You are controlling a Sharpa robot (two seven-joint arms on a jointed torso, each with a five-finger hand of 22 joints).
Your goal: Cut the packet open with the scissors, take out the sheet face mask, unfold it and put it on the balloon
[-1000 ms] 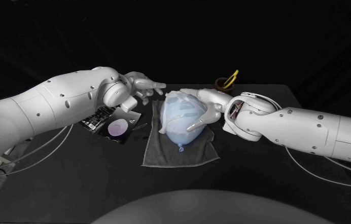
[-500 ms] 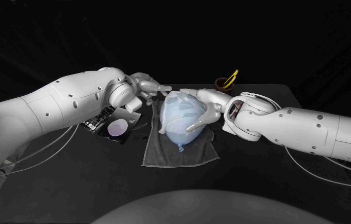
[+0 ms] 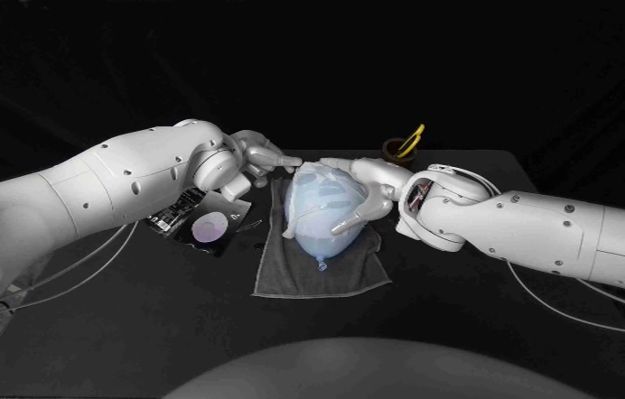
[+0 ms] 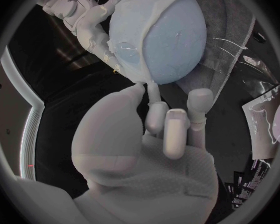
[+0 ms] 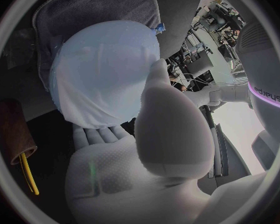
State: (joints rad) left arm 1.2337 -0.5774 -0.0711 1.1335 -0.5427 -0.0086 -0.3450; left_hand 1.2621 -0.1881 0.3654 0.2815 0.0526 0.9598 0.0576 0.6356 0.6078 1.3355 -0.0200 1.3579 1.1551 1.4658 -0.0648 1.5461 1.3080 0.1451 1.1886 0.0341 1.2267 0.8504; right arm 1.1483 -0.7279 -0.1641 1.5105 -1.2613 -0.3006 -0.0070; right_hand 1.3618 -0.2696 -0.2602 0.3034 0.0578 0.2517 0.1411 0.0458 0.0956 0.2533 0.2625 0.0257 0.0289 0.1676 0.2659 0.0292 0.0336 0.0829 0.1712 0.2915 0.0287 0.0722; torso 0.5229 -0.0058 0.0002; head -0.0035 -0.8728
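A pale blue balloon [image 3: 321, 208] lies on a grey towel [image 3: 321, 271] mid-table, knot toward me. The white sheet mask [image 3: 317, 185] drapes over its far half, also seen as the mask [image 4: 143, 20] and the mask [image 5: 90, 102]. My left hand [image 3: 262, 159] is at the balloon's far left side, and its thumb and a fingertip [image 4: 151, 89] pinch the mask's edge. My right hand [image 3: 368, 182] cups the balloon [image 5: 109, 59] from the right, palm and thumb [image 5: 157, 99] against it. The cut packet [image 3: 209, 225] lies flat under my left arm.
A brown cup [image 3: 398, 149] holding the yellow-handled scissors [image 3: 413, 137] stands at the back, just behind my right hand. The same cup [image 5: 15, 129] sits close to that hand's fingers. The towel's front edge reaches toward me.
My left hand has drawn in toward the balloon's far left side and its fingers have closed onto the mask's edge. The right hand and the balloon have stayed put.
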